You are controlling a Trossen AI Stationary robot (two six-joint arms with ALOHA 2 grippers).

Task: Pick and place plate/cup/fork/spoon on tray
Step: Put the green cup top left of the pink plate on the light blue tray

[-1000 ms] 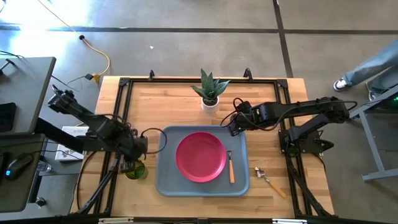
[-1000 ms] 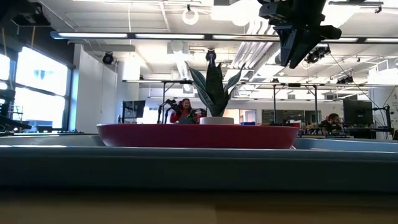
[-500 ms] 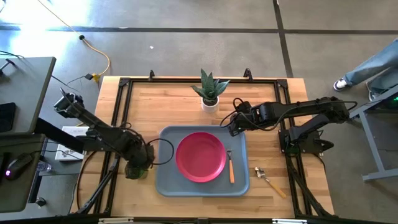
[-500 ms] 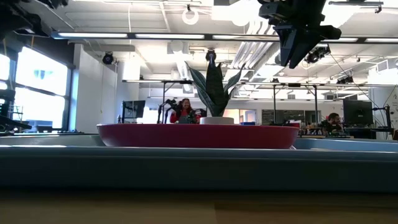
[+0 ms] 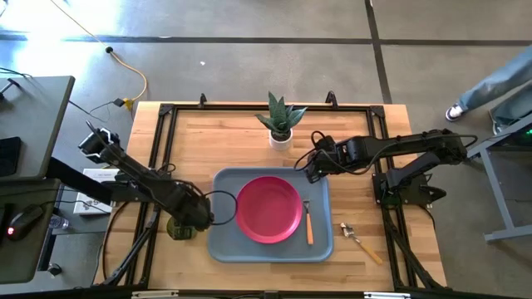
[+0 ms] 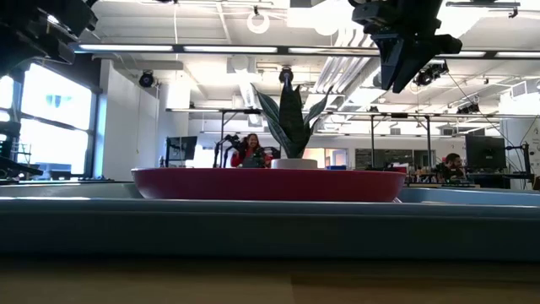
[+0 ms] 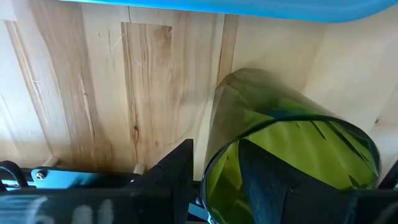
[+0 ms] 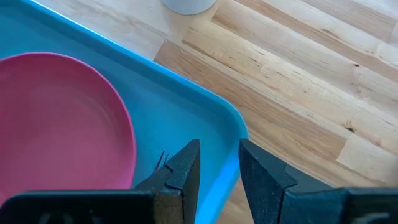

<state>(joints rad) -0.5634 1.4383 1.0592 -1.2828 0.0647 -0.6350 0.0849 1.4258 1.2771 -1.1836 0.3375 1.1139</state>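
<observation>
The green cup [image 5: 177,228] stands on the table just left of the grey-blue tray [image 5: 218,245]. My left gripper [image 5: 193,221] is over it and part open at its rim, as the left wrist view [image 7: 214,186] shows. The pink-red plate [image 5: 268,208] lies in the middle of the tray. The fork [image 5: 308,223] lies on the tray to the plate's right. The spoon [image 5: 359,240] lies on the table right of the tray. My right gripper [image 5: 307,169] hovers empty over the tray's far right corner, its fingers a little apart [image 8: 219,162]. My left gripper straddles the cup's wall at the rim [image 7: 217,165], one finger [image 7: 267,186] inside the cup and one [image 7: 177,180] outside. The fingers come from above, slanting from the table's left. The cup stands upright, its base on the table.
A white pot with a spiky green plant [image 5: 281,120] stands at the far edge behind the tray. A black frame [image 5: 158,149] runs around the table top. The tray's left rim [image 7: 217,7] lies close beyond the cup. A person's legs [image 5: 499,87] show past the far right corner.
My left gripper has come down over the cup beside the tray's left rim. The cup stays at about the same spot.
</observation>
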